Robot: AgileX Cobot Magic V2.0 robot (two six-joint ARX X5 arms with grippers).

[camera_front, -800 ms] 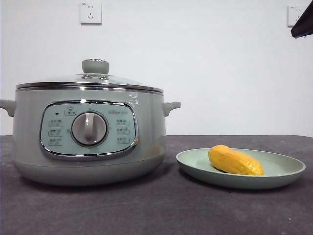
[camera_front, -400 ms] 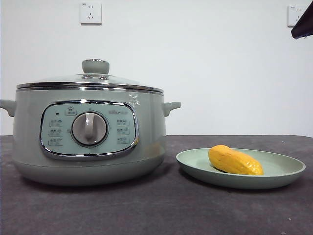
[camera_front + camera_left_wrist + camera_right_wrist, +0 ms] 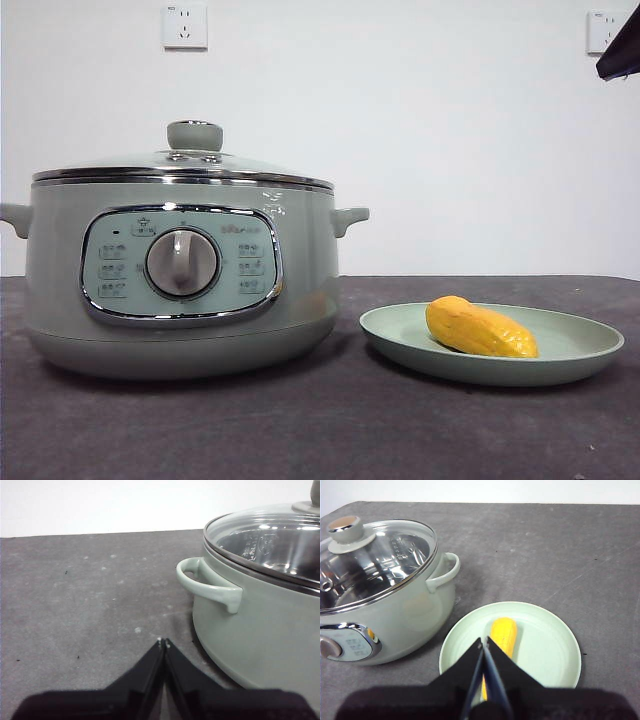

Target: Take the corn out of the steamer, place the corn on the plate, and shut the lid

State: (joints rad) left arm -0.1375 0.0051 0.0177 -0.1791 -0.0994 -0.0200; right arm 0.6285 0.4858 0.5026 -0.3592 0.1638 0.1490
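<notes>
Counter [image 3: 330,430]: dark grey surface before a white wall; all items are carried on it.
Steamer [image 3: 180,270]: positioned just beside the left gripper [image 3: 163,641], side handle nearest.
Lid [image 3: 375,560]: seated on the steamer rim; pot is closed.
Plate [image 3: 545,645]: located directly below the right gripper [image 3: 483,641].
Corn [image 3: 501,636]: laid on the plate, beneath the right gripper tips.
Left gripper: jaws pressed together, nothing held.
Right gripper: jaws pressed together, nothing held, raised above the plate.
</notes>
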